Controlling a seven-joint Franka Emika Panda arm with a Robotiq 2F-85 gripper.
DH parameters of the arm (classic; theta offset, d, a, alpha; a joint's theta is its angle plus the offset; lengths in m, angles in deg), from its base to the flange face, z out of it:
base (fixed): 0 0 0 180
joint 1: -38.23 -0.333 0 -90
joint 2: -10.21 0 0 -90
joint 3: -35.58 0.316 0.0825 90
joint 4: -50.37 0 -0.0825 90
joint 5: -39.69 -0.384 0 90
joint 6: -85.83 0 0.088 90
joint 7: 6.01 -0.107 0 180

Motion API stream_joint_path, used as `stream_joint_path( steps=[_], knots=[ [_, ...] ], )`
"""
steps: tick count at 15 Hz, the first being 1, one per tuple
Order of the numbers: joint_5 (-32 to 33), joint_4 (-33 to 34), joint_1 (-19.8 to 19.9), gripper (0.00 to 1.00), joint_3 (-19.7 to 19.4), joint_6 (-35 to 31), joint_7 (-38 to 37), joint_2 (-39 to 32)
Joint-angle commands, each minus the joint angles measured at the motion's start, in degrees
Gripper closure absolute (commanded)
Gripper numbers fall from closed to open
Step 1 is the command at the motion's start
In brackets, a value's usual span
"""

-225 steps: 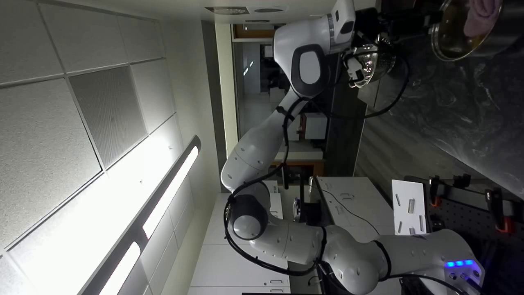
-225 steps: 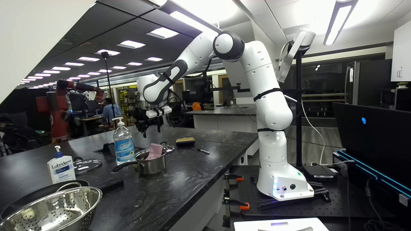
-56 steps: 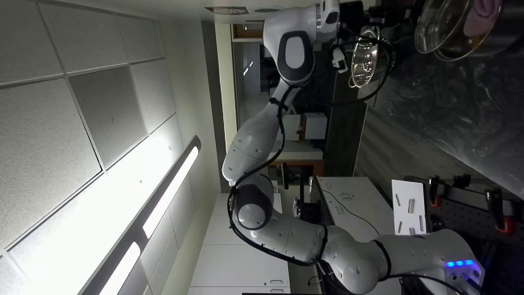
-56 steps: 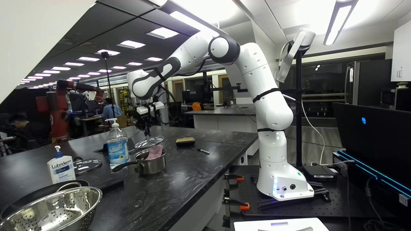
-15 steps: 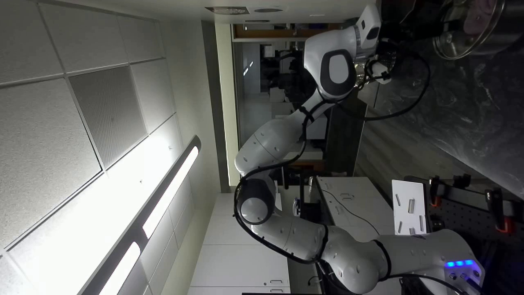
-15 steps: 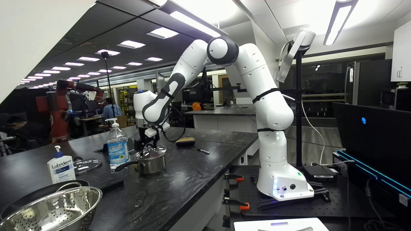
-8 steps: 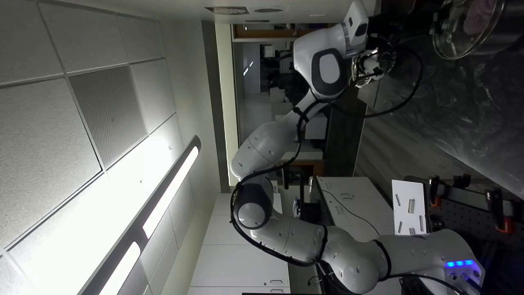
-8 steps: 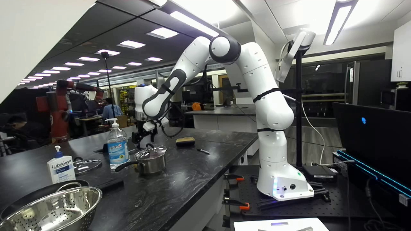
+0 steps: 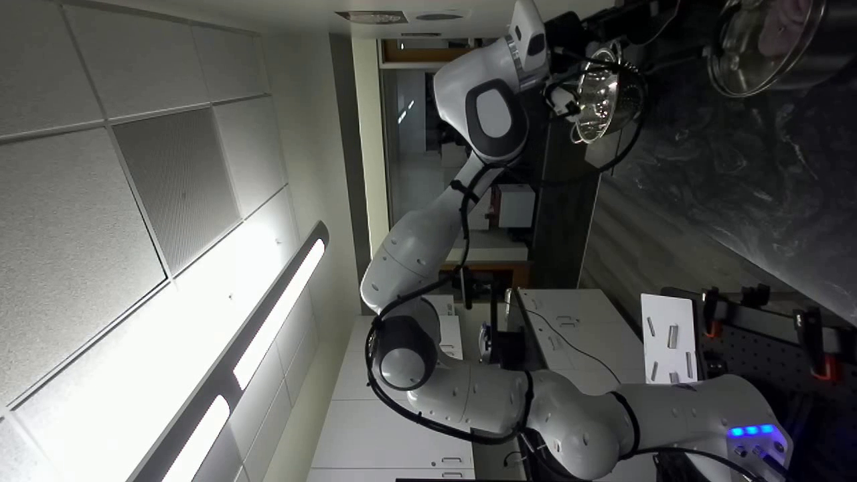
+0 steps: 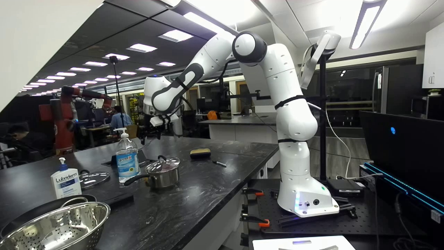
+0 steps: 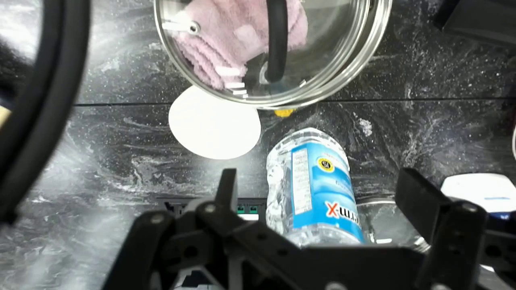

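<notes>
Aloft: gripper [image 11: 320, 187], black, released, jaws wide apart, open air between it and the lid [image 10: 166, 167]. Lid: clear glass, arched black handle, set on the saucepan [image 10: 163, 180]. Saucepan: steel, round-walled, long-handled, just beside the bottle [image 10: 127, 163] and well in from the edge of the counter [image 10: 204, 187], dark and marbled. Cloth [image 11: 217, 24]: pink, nubby, under the lid, its folds sharpest in the wrist view. Bottle: clear plastic, blue label; its pump [image 10: 122, 133] shows in an exterior view, only its body in the wrist view. White oval [image 11: 215, 122]: wrist view only; disc or glare, cannot tell.
</notes>
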Motion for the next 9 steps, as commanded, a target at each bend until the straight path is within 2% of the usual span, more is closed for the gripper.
stream_joint_path(
  steps=[1, 4, 9],
  knots=[
    [0.52, -0.78, 1.05, 0.0, -0.36, 1.76, -0.35, 4.85],
    [-0.86, -2.43, 3.37, 0.0, 0.02, 2.92, 3.07, 8.62],
    [-7.06, -5.65, 6.86, 0.0, 0.81, 14.82, 13.58, 15.14]
  ],
)
